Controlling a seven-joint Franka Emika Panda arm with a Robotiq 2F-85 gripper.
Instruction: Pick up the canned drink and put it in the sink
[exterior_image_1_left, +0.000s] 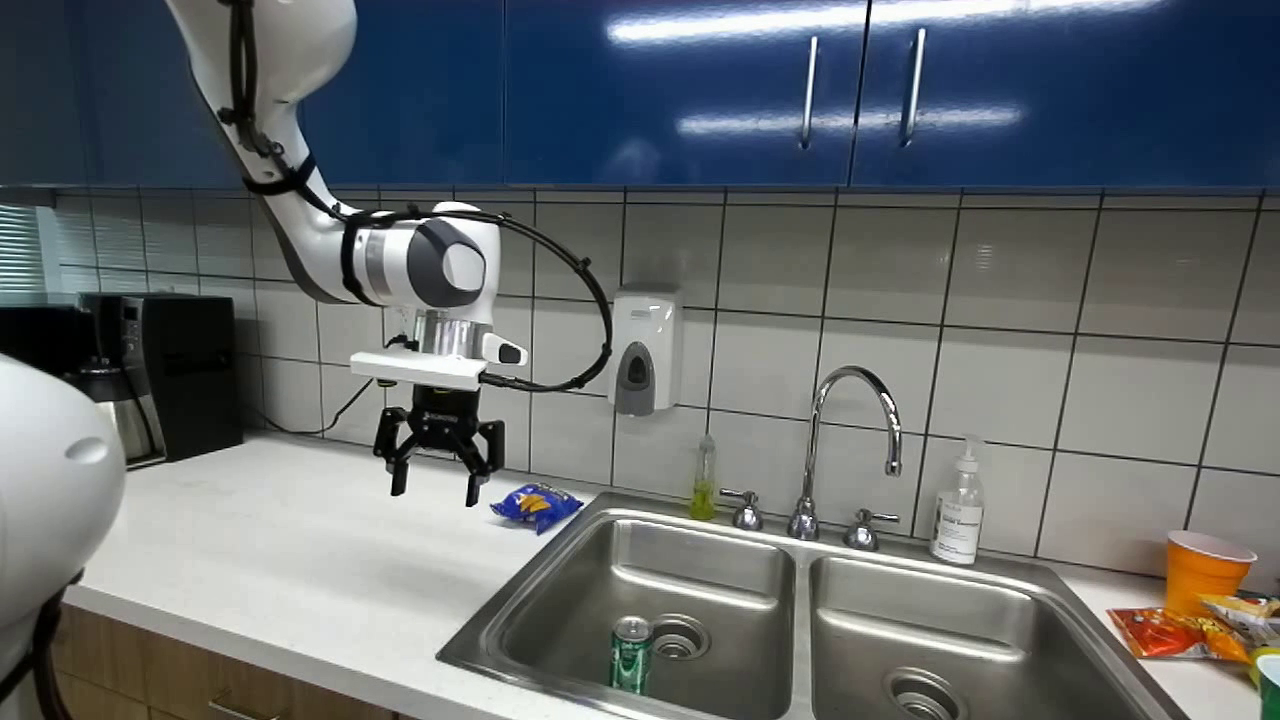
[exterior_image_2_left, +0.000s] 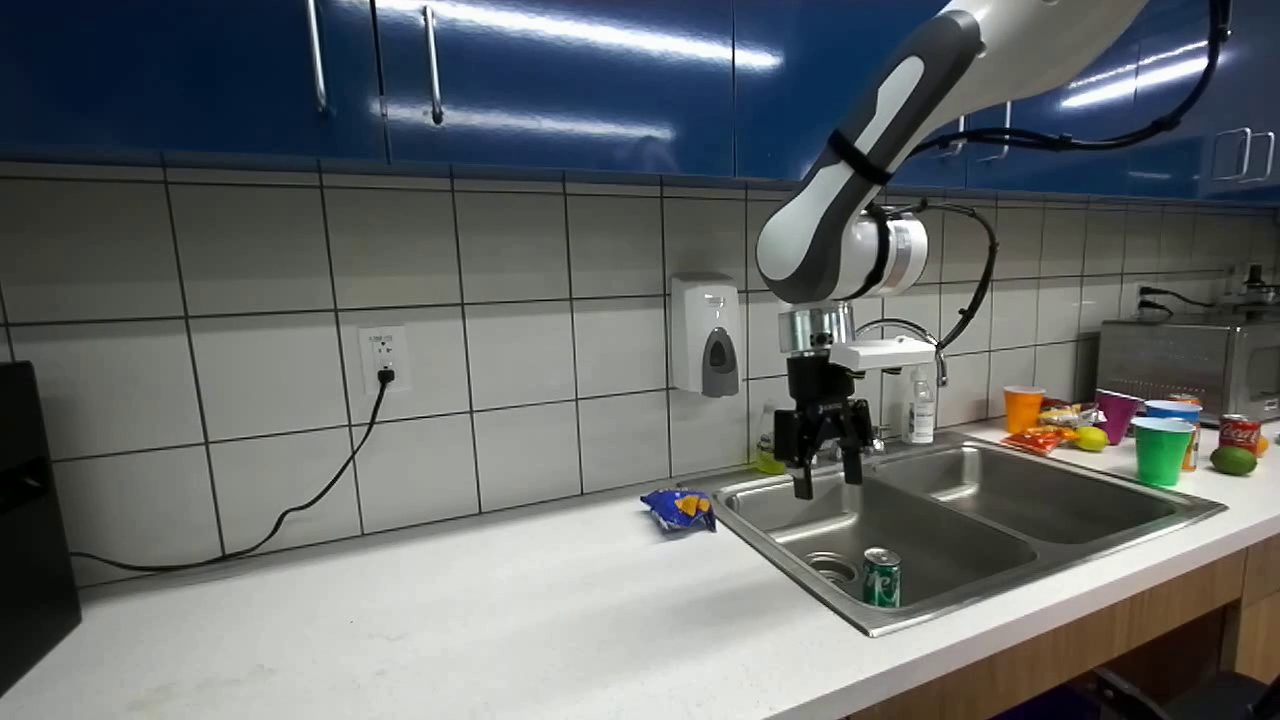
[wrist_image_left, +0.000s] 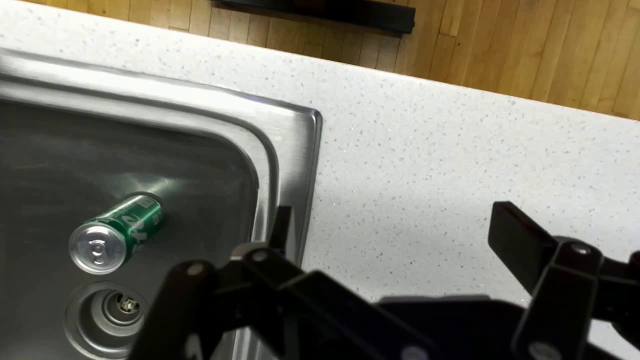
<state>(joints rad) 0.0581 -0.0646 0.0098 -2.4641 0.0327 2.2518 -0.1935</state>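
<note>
Presently, crinkled blue packet beside stainless-steel sink, dispenser on tiled wall, gripper above speckled countertop, fingers apart, cylindrical green can upright in basin nearer packet.

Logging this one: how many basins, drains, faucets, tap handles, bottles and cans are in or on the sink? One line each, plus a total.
2 basins
2 drains
1 faucet
2 handles
2 bottles
1 can
Total: 10
</note>
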